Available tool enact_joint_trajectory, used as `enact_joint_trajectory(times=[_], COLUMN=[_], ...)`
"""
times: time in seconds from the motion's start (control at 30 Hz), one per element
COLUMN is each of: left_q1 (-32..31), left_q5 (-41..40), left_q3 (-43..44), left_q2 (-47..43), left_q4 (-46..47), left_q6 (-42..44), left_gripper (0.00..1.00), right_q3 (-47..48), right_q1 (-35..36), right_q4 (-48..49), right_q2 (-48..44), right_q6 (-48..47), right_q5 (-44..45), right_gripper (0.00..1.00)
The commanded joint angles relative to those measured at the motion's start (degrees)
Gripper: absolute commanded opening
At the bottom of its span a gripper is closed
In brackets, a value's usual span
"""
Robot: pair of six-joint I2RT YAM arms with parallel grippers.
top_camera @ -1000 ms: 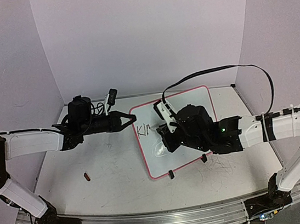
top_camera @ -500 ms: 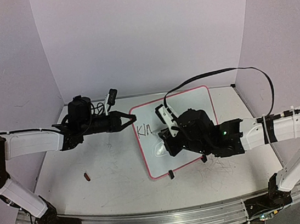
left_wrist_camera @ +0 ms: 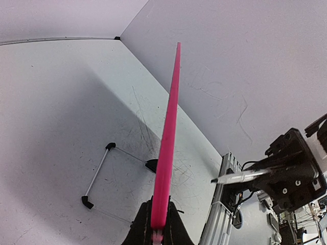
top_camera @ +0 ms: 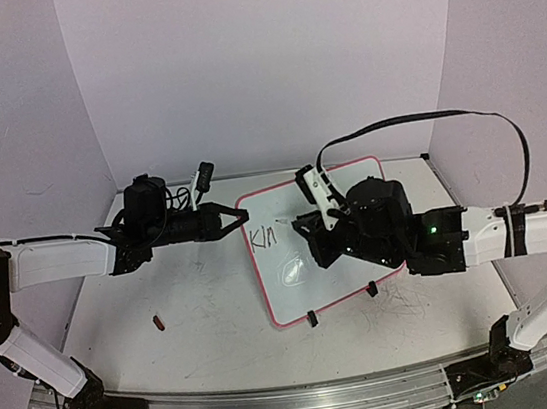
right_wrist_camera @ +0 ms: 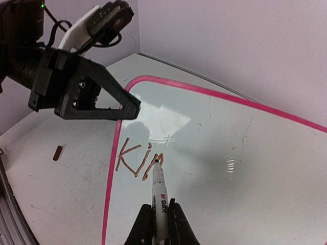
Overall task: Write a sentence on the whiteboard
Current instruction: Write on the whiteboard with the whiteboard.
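Observation:
The whiteboard, white with a pink-red rim and two black clip feet, stands raised mid-table. My left gripper is shut on its left rim, seen edge-on as a pink strip in the left wrist view. My right gripper is shut on a white marker over the board. The marker tip hangs over the end of the sentence, which reads "Kin". The same letters show in the top view. In the left wrist view my left gripper grips the rim.
A small dark red cap lies on the scuffed table at the left, also in the right wrist view. Purple walls close the back and sides. A metal rail runs along the near edge.
My right arm has moved right and back with the marker. The left arm has not moved.

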Motion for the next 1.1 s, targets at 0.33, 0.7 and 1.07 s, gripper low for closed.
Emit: enact_joint_trajectory(times=[0.33,0.7,1.07], left_q1=[-0.30,-0.47,-0.56], left_q5=[-1.99,-2.00,-1.65], left_q3=[0.31,0.56,0.98], left_q2=[-1.87,-1.58,-1.02], left_q4=[0.52,0.50,0.55], left_q6=[-1.81,-2.01,-2.01], left_gripper=[0.00,0.00,0.00], right_q3=[0.19,-0.12,0.30], right_q1=[-2.25,-2.75,-2.57], right_q4=[1.28,1.13,1.74], right_q2=[0.18,0.31,1.89], right_q6=[-3.85,-2.86,-3.22], right_q5=[-5.52,-4.97,-4.19], right_gripper=[0.00,0.00,0.00])
